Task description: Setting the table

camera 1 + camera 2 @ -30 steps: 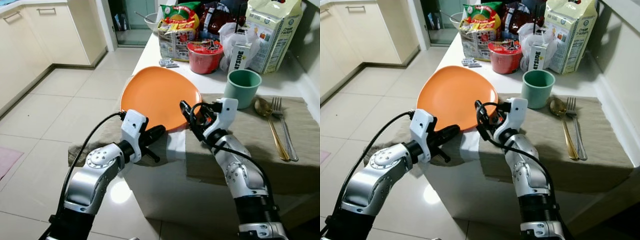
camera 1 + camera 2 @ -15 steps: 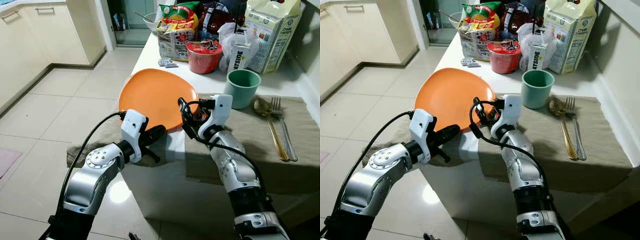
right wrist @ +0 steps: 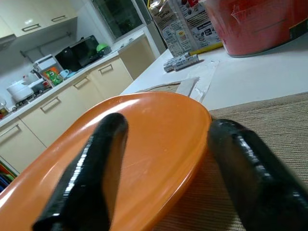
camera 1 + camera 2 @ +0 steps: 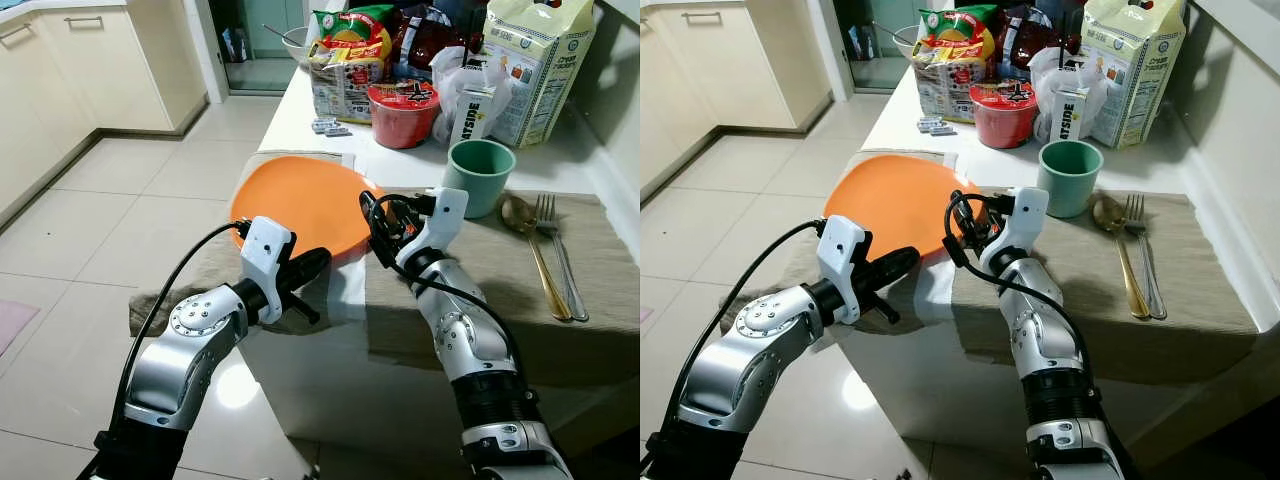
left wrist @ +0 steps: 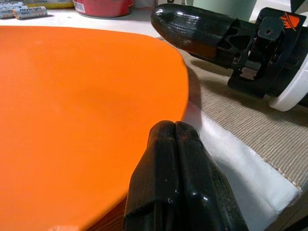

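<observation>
Two grippers are working one orange plate [image 4: 300, 205], and from the head views I am seeing it resting just inside the table's [image 4: 300, 105] near edge, beside the beige mat [image 4: 480, 290] with the green cup [image 4: 478, 176], spoon [image 4: 532, 250] and fork [image 4: 556, 250]. My right gripper [image 4: 975, 222] is straddling the rim.

Through the left wrist view, my left gripper [image 5: 175, 139] is pressed closed, holding nothing, tip just over the plate's edge.

Through the right wrist view, the fingers [image 3: 91, 168] are spread wide around the rim, not clamping. I am judging the plate could tip to the floor if I nudge it outward.
</observation>
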Controlling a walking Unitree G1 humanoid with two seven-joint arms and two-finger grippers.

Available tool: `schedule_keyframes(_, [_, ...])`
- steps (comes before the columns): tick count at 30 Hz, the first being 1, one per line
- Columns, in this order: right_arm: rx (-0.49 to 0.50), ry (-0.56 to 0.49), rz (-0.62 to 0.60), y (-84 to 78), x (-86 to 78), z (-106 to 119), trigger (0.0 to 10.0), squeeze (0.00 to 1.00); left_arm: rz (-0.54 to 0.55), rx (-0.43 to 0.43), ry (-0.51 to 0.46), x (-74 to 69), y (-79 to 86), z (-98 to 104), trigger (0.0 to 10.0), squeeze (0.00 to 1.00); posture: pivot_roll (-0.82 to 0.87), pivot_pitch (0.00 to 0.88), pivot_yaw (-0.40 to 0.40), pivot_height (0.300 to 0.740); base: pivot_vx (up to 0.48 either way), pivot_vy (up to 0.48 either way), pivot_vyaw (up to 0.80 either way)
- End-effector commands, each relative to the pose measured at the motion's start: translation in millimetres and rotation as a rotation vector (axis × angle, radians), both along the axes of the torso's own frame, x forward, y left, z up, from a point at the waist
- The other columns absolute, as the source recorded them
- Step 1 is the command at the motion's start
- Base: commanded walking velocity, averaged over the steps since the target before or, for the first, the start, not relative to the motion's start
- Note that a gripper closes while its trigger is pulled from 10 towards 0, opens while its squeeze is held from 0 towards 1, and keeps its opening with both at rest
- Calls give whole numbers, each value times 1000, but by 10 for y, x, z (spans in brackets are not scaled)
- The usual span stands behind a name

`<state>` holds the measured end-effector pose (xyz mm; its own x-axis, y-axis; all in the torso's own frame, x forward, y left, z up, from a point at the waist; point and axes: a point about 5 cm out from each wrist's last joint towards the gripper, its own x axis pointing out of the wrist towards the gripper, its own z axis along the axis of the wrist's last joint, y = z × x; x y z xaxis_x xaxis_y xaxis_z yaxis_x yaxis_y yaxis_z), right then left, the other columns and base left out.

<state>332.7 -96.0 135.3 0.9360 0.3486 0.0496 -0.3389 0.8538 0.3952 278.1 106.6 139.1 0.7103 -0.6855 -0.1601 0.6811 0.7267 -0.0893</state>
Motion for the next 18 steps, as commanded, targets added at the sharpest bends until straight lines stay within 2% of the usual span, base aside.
schedule_keyframes(1, [29,66,26,55,-35,-130,0,0,-4,23,71,-52,11,-138,10000,0,-153,32,84,740,0,0,0])
schedule_keyframes(2, [14,62,22,48,-35,-127,0,0,-4,23,69,-54,10,-135,10000,0,-152,32,83,740,0,0,0])
schedule_keyframes(3, [-59,27,-2,14,-29,-91,0,0,-4,21,50,-46,6,-101,10000,0,-153,32,84,740,0,0,0])
schedule_keyframes(4, [-59,27,-2,14,-29,-91,0,0,-4,21,50,-46,6,-101,10000,0,-153,32,84,740,0,0,0])
schedule_keyframes(5, [-186,-70,-18,-6,-35,4,10000,0,5,30,11,-24,6,-42,10000,0,-154,33,86,740,0,0,0])
schedule_keyframes(6, [-186,-70,-18,-6,-35,4,10000,0,5,30,11,-24,6,-42,10000,0,-154,33,86,740,0,0,0])
schedule_keyframes(7, [-258,-126,-29,-12,-43,55,10000,0,11,35,-12,-12,6,-10,10000,0,-155,34,87,740,0,0,0])
schedule_keyframes(10, [-526,-376,-117,-69,-107,309,10000,0,30,45,-145,66,-13,225,10000,0,-159,31,87,740,0,0,0])
schedule_keyframes(14, [-614,-464,-183,-138,-173,399,10000,0,42,21,-212,118,-32,388,10000,0,-166,31,86,740,0,0,0])
schedule_keyframes(17, [-642,-481,-191,-160,-215,386,10000,0,40,18,-217,129,-31,412,10000,0,-166,31,86,740,0,0,0])
schedule_keyframes(18, [-683,-513,-210,-181,-264,385,10000,0,37,11,-220,138,-28,434,10000,0,-171,29,90,740,0,0,0])
